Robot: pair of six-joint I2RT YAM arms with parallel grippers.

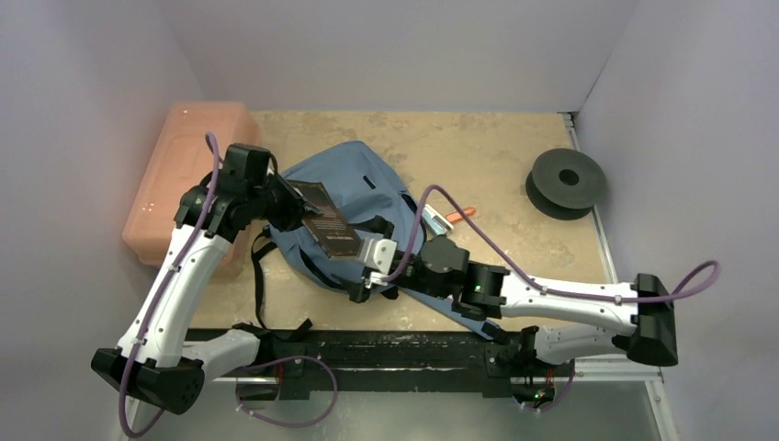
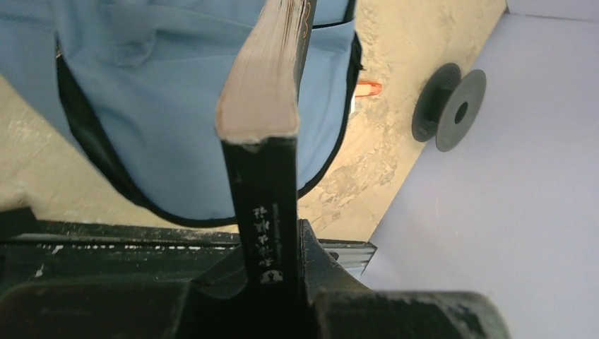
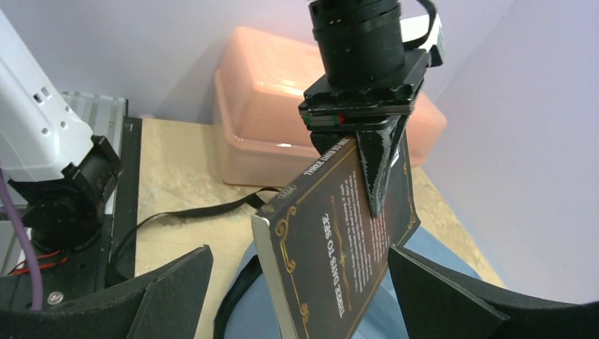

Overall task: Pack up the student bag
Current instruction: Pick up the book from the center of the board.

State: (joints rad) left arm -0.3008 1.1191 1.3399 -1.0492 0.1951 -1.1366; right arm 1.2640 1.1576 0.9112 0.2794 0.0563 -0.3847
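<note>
Student bag [image 1: 367,179]: lies flat at the centre of the top view.
My left gripper [image 3: 374,191]: pinches a dark book [image 3: 332,247] by its upper edge, tilted above the bag, likely to slide it in.
My right gripper [image 1: 366,283]: fingers spread wide, high above the bag's near edge, holding nothing I can see.

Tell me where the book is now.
Top view, left of centre: the book is clamped in the left gripper, above the student bag, right of the pink box.

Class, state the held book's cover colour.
The book: black with gold trim; right wrist view.
</note>
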